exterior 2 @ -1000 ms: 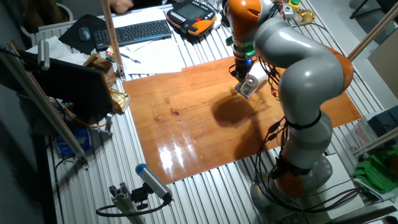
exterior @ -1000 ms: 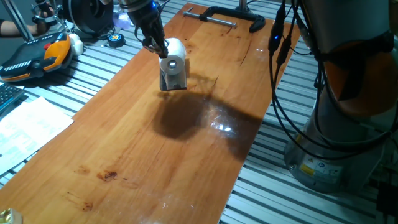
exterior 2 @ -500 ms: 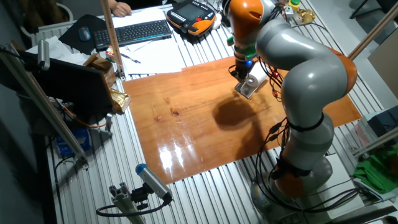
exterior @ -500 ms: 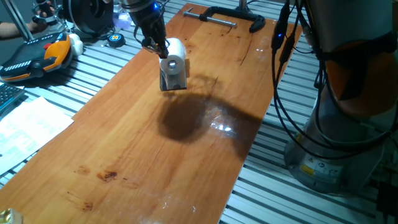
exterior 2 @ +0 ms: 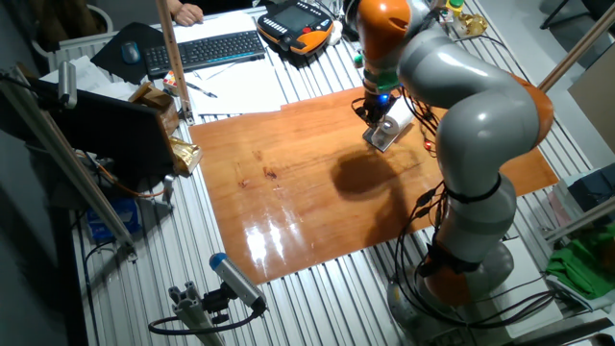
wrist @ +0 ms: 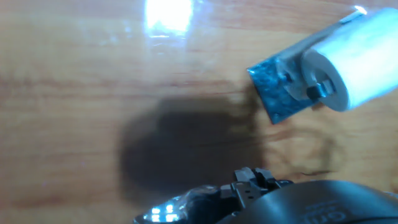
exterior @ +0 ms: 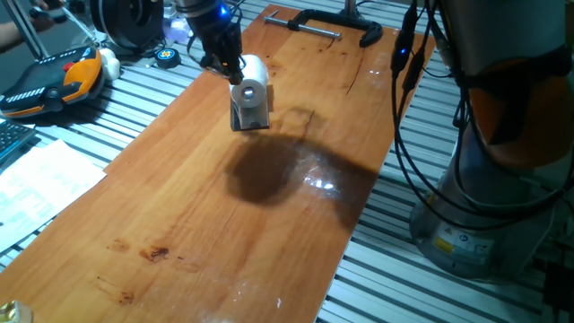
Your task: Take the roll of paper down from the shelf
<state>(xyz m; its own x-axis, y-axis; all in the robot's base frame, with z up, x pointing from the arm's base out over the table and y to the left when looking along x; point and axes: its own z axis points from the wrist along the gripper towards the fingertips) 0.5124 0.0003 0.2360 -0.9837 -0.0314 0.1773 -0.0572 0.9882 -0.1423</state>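
Barely shifted since a second ago — gripper (exterior: 235,70) hovering at roll (exterior: 252,81), which sits atop shelf (exterior: 250,115) at far table (exterior: 215,215). Jaw state: cannot tell. Best to grip the roll squarely, lift straight up — avoid tipping the shelf.

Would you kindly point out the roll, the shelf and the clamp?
roll (exterior: 252,81), one fixed view, its rounded side.
shelf (exterior: 250,119), one fixed view, its front plate.
clamp (exterior: 371,36), one fixed view, its black jaw end.

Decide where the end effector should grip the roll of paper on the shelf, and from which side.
Grip the roll of paper across its curved sides, coming from above: it lies on its side atop the shelf, hollow core facing outward, so its upper curve is exposed.
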